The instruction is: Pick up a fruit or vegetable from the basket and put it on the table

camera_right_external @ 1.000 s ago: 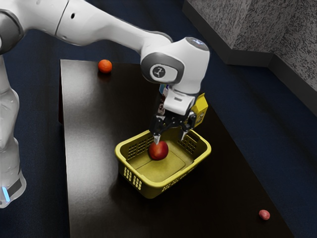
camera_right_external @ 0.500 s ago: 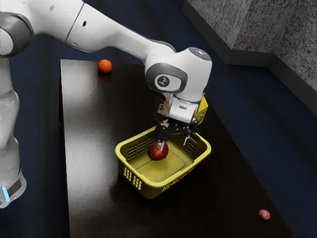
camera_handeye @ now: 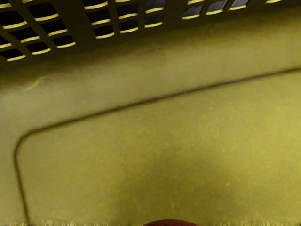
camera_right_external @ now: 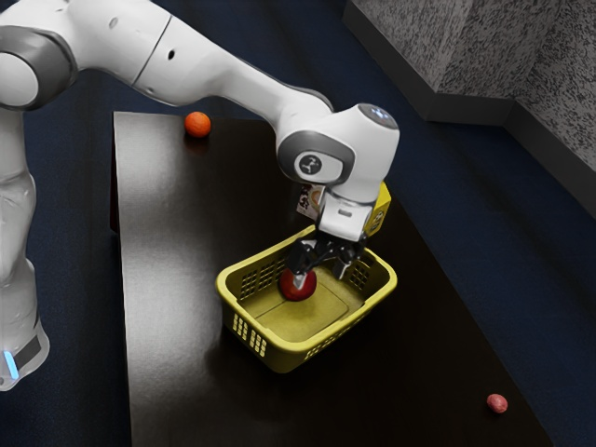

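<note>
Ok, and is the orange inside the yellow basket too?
No, the orange sits on the dark table, well away from the yellow basket.

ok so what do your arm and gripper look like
My arm is smooth, rounded and white, with grey joint covers, a dark emblem on the one nearest the hand, and a light blue strip low down. The gripper is black, two-fingered, with paler tips.
</note>
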Robot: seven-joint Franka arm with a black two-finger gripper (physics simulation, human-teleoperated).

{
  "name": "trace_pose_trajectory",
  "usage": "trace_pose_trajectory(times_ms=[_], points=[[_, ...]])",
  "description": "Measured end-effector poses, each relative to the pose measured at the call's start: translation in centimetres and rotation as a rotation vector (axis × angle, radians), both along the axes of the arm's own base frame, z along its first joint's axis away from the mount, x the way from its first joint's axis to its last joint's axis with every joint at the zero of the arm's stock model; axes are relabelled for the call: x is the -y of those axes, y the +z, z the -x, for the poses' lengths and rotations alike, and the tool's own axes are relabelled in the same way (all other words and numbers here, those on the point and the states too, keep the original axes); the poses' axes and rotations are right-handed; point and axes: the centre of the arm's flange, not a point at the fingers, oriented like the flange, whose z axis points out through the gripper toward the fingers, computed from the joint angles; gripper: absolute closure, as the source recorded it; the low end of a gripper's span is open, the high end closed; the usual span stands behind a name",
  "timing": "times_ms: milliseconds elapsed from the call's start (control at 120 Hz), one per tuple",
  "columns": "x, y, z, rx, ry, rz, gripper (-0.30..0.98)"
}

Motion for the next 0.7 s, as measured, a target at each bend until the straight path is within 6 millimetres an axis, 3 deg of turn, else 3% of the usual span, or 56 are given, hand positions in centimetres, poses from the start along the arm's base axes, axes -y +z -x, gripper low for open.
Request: trace_pose_trajectory(times_ms=[467,700], points=[[-2.3,-0.9,-0.5,-0.027,0.098,-0.012,0.0],[-3.5,-2.2,-0.5,-0.055,0.157,-0.019,0.01]])
